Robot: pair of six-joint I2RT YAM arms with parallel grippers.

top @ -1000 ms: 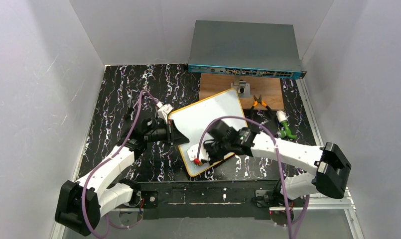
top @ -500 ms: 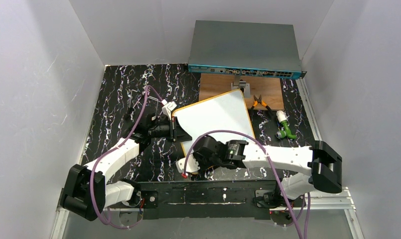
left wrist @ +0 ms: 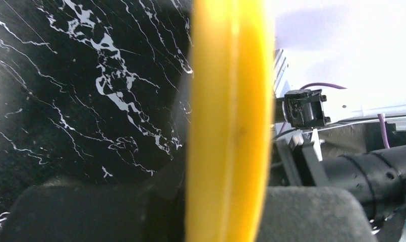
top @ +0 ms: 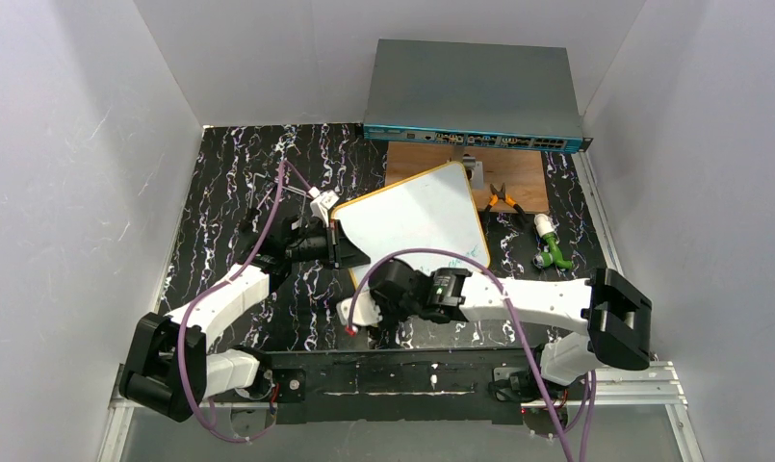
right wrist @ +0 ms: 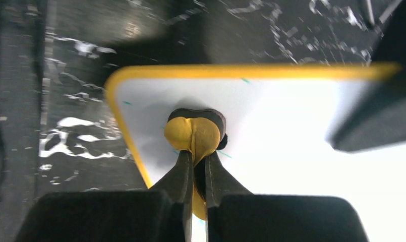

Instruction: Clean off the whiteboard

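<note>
My left gripper [top: 337, 245] is clamped on the yellow rim of the whiteboard [top: 417, 217], which is held up mid-frame in the top view above the black marbled surface [top: 219, 192]. My right gripper [right wrist: 194, 174] is closed on a yellow eraser pad [right wrist: 193, 132] that presses against the board near its lower-left corner.

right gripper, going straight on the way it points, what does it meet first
Most likely the white face of the small orange-yellow-rimmed whiteboard, near its rounded corner; the yellow pad the right gripper pinches seems to touch it.
</note>
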